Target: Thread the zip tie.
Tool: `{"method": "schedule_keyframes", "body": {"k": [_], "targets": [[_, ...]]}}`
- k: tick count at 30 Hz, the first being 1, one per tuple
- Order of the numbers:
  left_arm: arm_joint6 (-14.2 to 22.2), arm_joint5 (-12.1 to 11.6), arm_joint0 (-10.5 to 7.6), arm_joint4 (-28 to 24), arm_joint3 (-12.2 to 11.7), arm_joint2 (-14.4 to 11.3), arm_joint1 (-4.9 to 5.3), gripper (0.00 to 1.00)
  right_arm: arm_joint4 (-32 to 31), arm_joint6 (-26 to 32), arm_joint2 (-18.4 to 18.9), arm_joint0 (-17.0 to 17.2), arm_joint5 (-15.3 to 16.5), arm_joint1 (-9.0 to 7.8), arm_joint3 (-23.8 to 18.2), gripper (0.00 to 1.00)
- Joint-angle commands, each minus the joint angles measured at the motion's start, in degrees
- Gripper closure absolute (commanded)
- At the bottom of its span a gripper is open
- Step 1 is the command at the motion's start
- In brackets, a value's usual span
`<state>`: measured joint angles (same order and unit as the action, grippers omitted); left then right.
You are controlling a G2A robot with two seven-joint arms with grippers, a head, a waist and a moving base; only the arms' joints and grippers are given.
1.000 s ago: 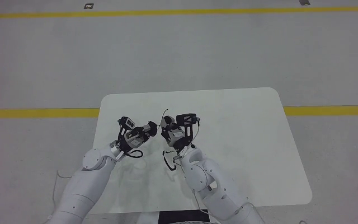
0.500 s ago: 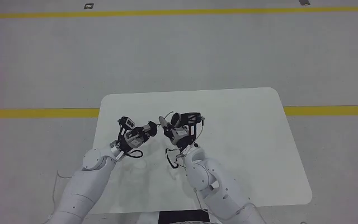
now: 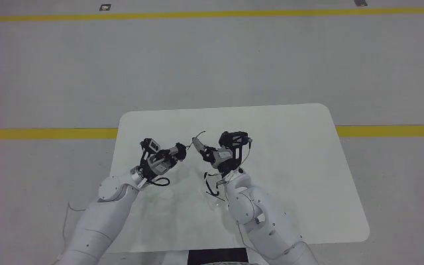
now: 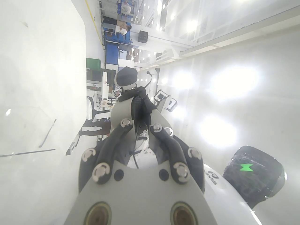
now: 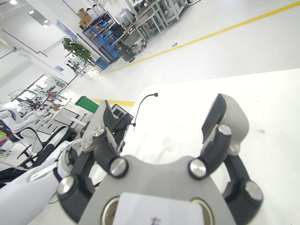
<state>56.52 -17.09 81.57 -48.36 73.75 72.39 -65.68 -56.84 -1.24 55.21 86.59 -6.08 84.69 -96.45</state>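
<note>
A thin black zip tie [image 3: 197, 137] sticks up from my left gripper [image 3: 180, 150], which is shut on its lower part above the white table [image 3: 298, 165]. In the left wrist view the fingertips [image 4: 140, 104] are pressed together on it, and the zip tie's curved free end [image 4: 149, 79] rises beyond them. My right gripper [image 3: 202, 151] hangs just to the right of the left one, open and holding nothing. In the right wrist view the zip tie [image 5: 138, 111] curves up to its small head between my right gripper [image 5: 161, 115]'s spread fingers and the left gripper [image 5: 121, 122], touching neither right finger.
A thin dark strip [image 4: 48, 133] lies on the table [image 4: 35, 71] beside the left arm. The tabletop [image 5: 234, 94] to the right and far side is bare. Yellow floor lines [image 3: 212, 13] run beyond the table.
My right gripper has drawn back to the right, away from the left gripper. The zip tie stays in the left gripper and now leans toward the right.
</note>
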Motion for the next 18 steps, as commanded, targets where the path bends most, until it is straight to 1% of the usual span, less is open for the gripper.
{"method": "schedule_keyframes", "body": {"k": [1,3,7,8,9,11,12,14,16,17,18], "targets": [[1.2,1.8,0.05,-4.0,-0.3,0.4,-0.02,1.0,0.0,0.0,0.0,0.0,0.0,0.0,0.0,0.0],[2.1,3.7,0.12,-7.5,-0.9,0.7,-0.08,1.0,0.0,0.0,0.0,0.0,0.0,0.0,0.0,0.0],[4.4,8.5,-0.12,-12.3,-2.7,1.5,0.01,1.0,0.0,0.0,0.0,0.0,0.0,0.0,0.0,0.0],[5.0,9.6,-0.22,-13.3,-3.2,1.9,0.08,1.0,-1.4,-0.1,0.0,-0.2,0.2,-0.09,0.1,0.0],[5.5,10.0,-0.26,-13.5,-3.6,2.1,0.16,1.0,-5.8,-0.4,-0.4,-0.7,0.8,-0.33,0.5,0.0],[6.7,11.5,-0.44,-13.9,-4.4,2.6,0.32,1.0,-17.6,-1.3,-1.7,-1.4,2.3,-0.97,1.4,0.0],[6.9,11.6,-0.49,-13.7,-4.6,2.7,0.38,1.0,-21.7,-1.8,-2.3,-1.6,2.8,-1.19,1.6,0.0],[7.3,12.8,-0.51,-14.3,-4.9,2.8,0.44,1.0,-26.0,-3.1,-3.2,-1.6,4.2,-1.43,1.8,0.0],[8.0,14.3,-0.52,-15.2,-5.0,2.8,0.47,1.0,-29.9,-4.5,-3.7,-1.9,4.8,-1.64,2.3,0.0],[8.2,14.6,-0.59,-15.2,-5.0,2.9,0.51,1.0,-31.6,-5.3,-4.1,-2.1,4.9,-1.7,2.5,0.0],[7.8,13.9,-0.73,-13.5,-5.1,3.2,0.67,1.0,-33.1,-6.3,-4.3,-2.3,4.8,-1.77,2.9,0.0]]}}
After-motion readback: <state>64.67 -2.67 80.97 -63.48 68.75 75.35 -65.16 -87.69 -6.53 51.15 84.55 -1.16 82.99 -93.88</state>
